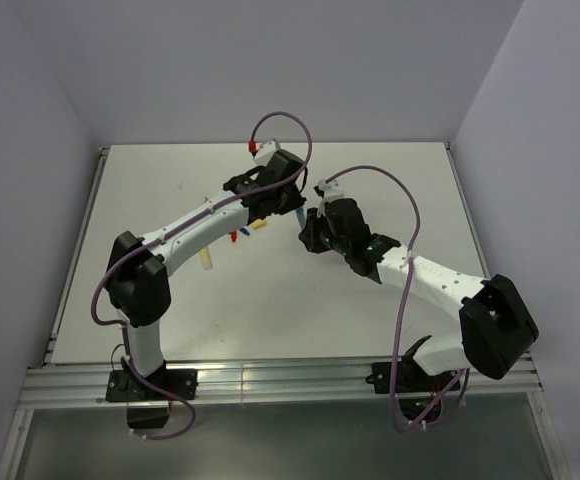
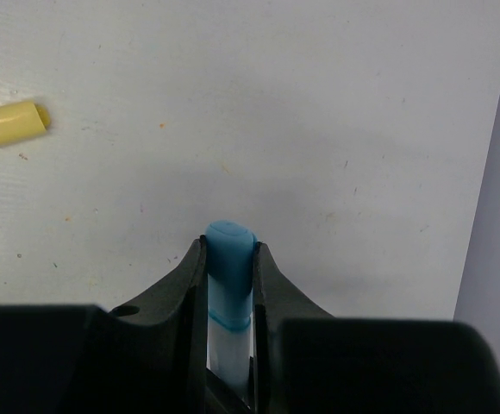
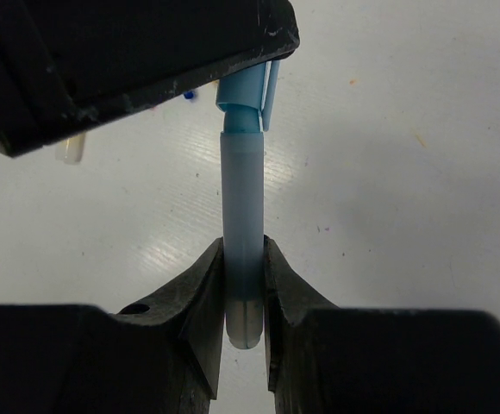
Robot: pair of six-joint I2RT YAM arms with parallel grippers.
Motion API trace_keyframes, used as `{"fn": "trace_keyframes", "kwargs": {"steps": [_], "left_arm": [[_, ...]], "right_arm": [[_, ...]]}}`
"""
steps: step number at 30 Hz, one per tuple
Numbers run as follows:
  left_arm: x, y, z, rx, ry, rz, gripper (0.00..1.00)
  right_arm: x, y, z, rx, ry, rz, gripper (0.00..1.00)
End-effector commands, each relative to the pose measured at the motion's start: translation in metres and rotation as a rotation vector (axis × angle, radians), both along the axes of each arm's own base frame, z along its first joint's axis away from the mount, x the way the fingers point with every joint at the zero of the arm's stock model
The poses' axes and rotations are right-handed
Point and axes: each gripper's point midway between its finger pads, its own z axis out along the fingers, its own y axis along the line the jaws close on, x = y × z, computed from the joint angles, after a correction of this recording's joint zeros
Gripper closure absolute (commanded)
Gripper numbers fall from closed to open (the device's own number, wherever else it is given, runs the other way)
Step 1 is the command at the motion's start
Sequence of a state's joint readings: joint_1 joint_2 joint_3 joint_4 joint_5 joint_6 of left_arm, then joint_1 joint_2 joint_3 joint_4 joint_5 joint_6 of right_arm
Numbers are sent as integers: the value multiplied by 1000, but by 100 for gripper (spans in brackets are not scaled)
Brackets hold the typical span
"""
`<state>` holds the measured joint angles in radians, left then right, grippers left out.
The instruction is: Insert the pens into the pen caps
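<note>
a short, matte yellow cap (image 2: 9,122) is seen lying on the scuffed white counter (image 2: 336,103). a smooth light blue cap (image 2: 230,276) is pinched by the left hand (image 2: 229,248) above the counter. its mouth is met by a translucent, round-barrelled pen (image 3: 241,190), pinched by the right hand (image 3: 243,246).

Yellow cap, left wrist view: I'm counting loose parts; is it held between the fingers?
No, the yellow cap lies loose on the table, away from the left gripper, which is shut on a blue cap.
</note>
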<state>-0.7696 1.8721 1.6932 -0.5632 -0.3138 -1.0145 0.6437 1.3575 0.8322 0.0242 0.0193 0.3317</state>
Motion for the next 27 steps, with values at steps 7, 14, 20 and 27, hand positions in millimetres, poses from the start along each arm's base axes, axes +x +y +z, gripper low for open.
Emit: {"fn": "trace_keyframes", "kwargs": {"steps": [7,14,20,27], "left_arm": [[-30,-7,30,-3,-58,-18,100],[-51,-12,32,56,-74,-23,100],[-69,-9,54,81,-127,-18,100],[-96,-9,99,91,-204,-37,100]], "right_arm": [[15,-6,36,35,-110,-79,100],[17,-8,49,70,-146,-100,100],[15,-2,90,170,-250,-66,100],[6,1,143,314,-389,-33,100]]}}
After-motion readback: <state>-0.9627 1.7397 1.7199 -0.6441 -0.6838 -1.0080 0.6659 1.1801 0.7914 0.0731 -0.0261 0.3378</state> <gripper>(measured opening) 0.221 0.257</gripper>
